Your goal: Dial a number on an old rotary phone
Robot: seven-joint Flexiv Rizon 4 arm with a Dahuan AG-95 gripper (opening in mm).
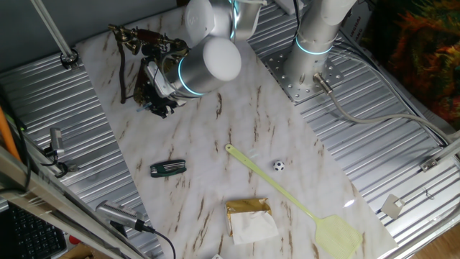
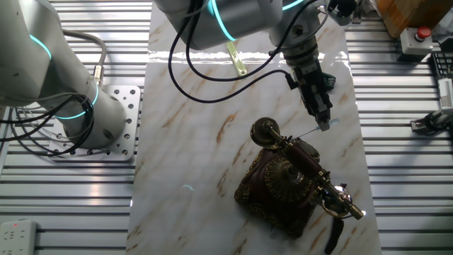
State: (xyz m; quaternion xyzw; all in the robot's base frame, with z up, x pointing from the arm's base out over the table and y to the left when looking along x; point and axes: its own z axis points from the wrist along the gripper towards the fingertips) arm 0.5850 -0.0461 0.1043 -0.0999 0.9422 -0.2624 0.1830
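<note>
Tabletop (image 2: 184,156): marble sheet is laid on ribbed metal.
Old rotary phone (image 2: 283,184): handset is laid diagonally, dial faced upward.
Tool (image 2: 322,119): pressed nearly shut.

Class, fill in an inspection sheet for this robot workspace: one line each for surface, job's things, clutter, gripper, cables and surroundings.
Surface: white marble-patterned sheet on ribbed metal table.
Job's things: dark brown and brass rotary phone, handset resting on its cradle.
Clutter: pale yellow fly swatter, small black-and-white ball, dark green grooved handle, gold-and-white packet.
Gripper: gripper hangs just above the phone's handset end; nearly shut.
Cables: black cables loop along the arm.
Surroundings: red button box at the table edge.
</note>
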